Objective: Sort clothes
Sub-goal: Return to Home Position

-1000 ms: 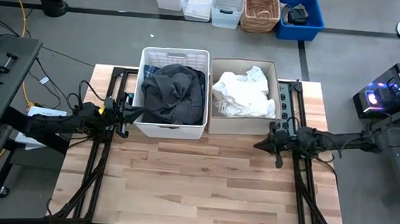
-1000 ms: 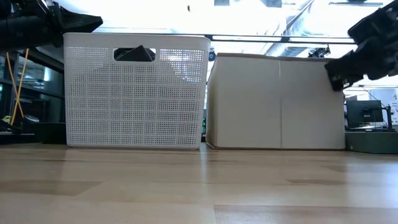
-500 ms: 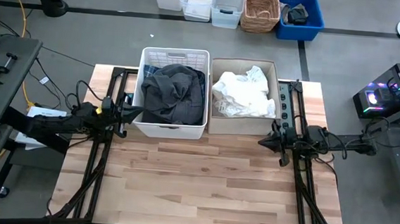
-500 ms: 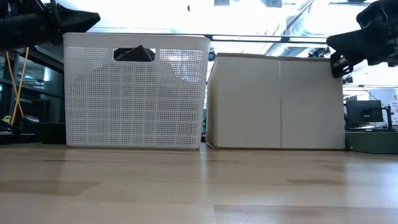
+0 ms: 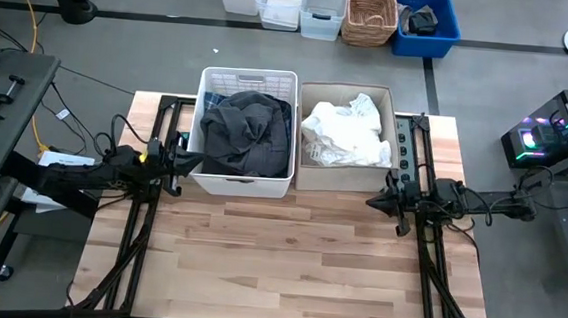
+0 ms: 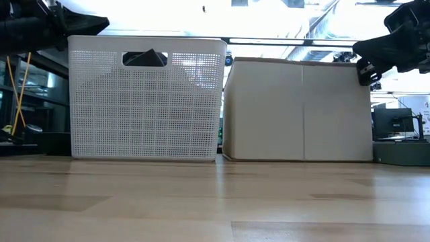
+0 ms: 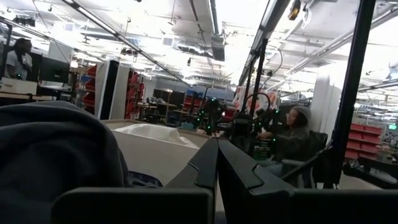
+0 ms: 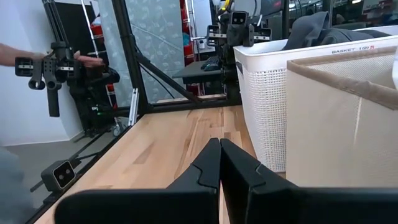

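Note:
Dark grey clothes [image 5: 246,131] fill the white slatted basket [image 5: 242,181], and their top shows through its handle slot in the low view [image 6: 145,58]. White clothes [image 5: 342,131] lie in the tan cardboard box [image 5: 378,181]. My left gripper [image 5: 186,158] hangs shut and empty just left of the basket, above the table. My right gripper [image 5: 373,200] hangs shut and empty at the box's near right corner. In the left wrist view the dark clothes [image 7: 56,149] show close by, beside the shut fingers [image 7: 217,163]. The right wrist view shows shut fingers [image 8: 219,163] beside the basket and the box.
The wooden table top [image 5: 277,259] stretches in front of the two containers. Black frame rails [image 5: 427,259] run along both table sides. Bins and a wicker basket [image 5: 369,13] stand on the floor beyond the far edge. A person's hand [image 8: 93,60] shows in the room.
My right gripper has risen and drawn slightly toward the table's right edge, beside the box's near right corner, staying shut. The clothes have not moved.

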{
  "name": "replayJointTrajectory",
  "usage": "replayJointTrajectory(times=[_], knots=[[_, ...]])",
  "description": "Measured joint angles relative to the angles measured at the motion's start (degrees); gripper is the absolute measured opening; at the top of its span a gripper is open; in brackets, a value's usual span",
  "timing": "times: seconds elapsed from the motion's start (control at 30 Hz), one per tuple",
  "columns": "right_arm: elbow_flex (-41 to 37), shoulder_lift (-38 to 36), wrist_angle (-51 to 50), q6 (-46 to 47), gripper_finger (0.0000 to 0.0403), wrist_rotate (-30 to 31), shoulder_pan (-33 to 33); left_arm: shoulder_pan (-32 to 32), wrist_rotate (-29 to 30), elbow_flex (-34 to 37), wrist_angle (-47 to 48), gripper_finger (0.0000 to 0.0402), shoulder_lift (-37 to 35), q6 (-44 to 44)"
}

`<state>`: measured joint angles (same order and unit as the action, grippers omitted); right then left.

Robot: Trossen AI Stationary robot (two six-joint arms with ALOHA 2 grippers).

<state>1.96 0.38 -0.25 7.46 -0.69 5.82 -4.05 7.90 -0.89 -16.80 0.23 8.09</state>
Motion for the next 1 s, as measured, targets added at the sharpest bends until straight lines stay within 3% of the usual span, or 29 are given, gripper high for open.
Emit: replayJointTrajectory(times=[1.0], knots=[[0.0,0.0,-0.88,0.02,0.0,0.02,0.0,-0.04,0.18,0.22,-2.22,0.0,0.28,0.27]])
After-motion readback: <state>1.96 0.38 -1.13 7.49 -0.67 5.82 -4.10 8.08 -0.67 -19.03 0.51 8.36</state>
